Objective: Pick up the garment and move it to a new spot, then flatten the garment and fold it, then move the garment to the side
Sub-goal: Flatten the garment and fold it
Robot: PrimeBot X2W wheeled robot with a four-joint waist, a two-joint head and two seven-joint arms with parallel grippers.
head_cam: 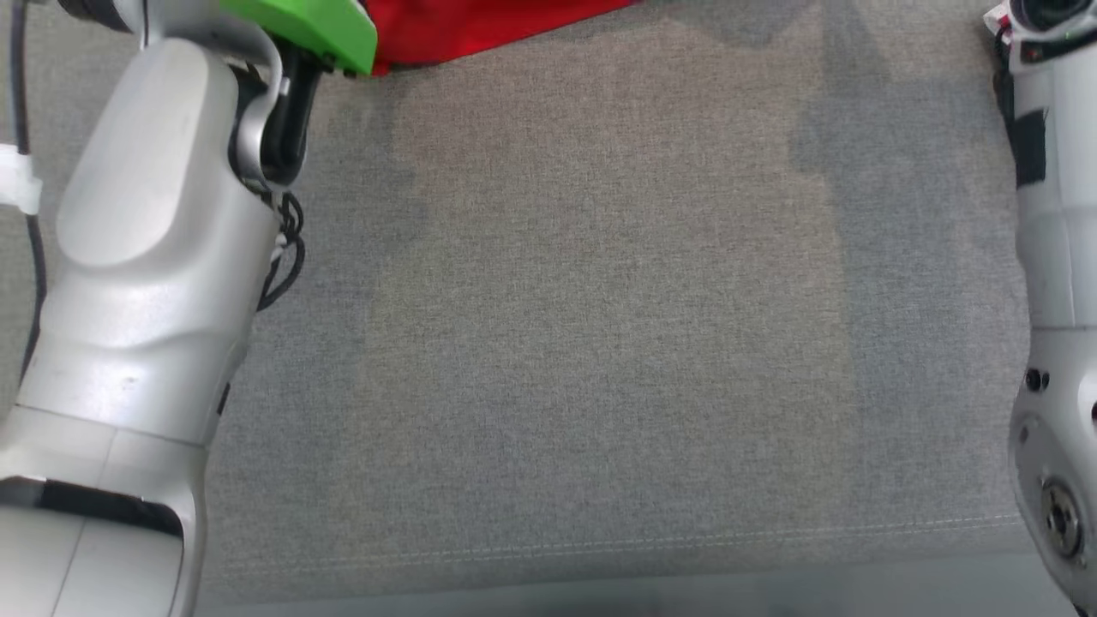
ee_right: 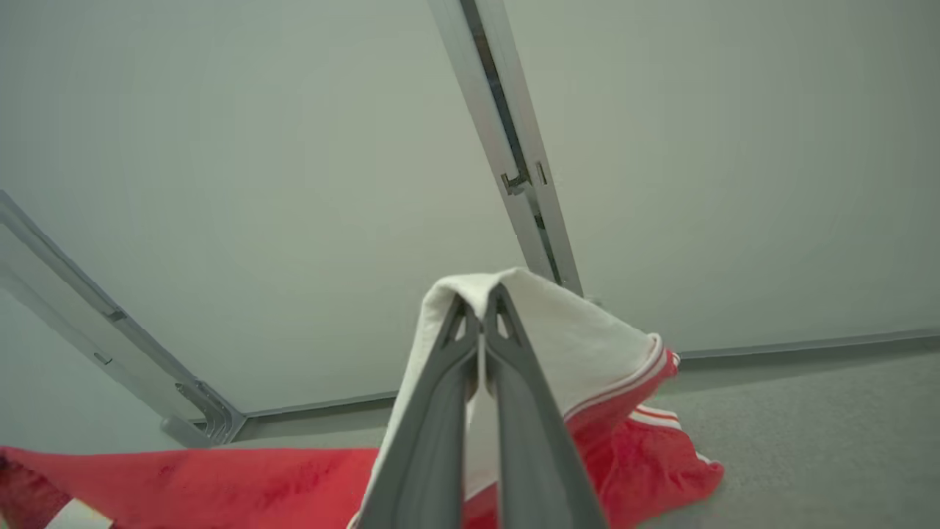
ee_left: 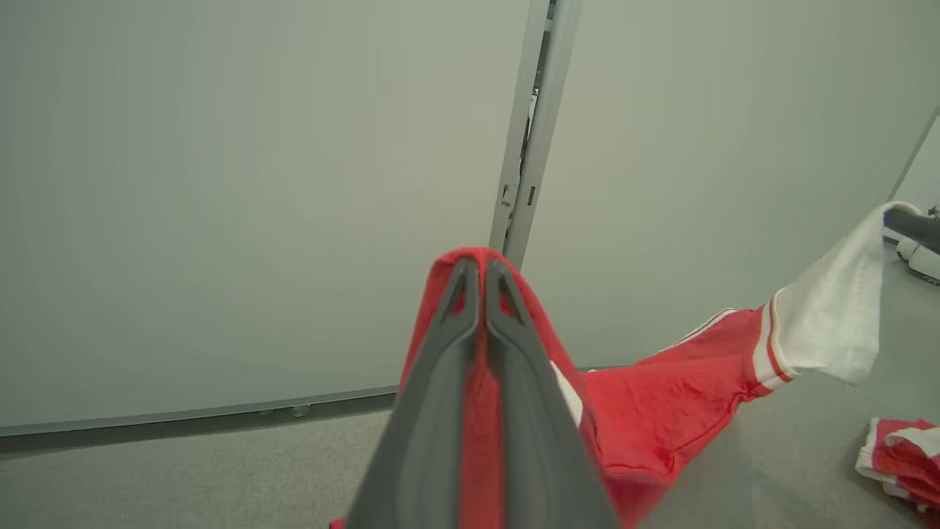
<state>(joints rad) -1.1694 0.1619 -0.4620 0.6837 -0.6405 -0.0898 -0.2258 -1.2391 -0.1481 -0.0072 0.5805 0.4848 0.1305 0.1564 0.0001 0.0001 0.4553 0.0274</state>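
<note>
Garment (ee_left: 661, 411), red with white sleeves, hangs stretched between both grippers over a grey fabric surface (head_cam: 600, 343). The left wrist view shows the left gripper (ee_left: 482, 268) clamped tight on a red fold draped over its fingertips. From there the cloth runs off to its right to a white sleeve (ee_left: 830, 323) pinched by the right gripper (ee_left: 910, 220). A second, folded red-and-white cloth (ee_left: 899, 455) lies at lower right. The right wrist view shows the jaws closed on that sleeve, with the striped cuff (ee_right: 646, 375) just right of the fingers and red cloth trailing left. In the head view the left forearm (head_cam: 146, 257) and right forearm (head_cam: 1058, 257) reach forward along either edge, with a red strip of the garment at the top.
</note>
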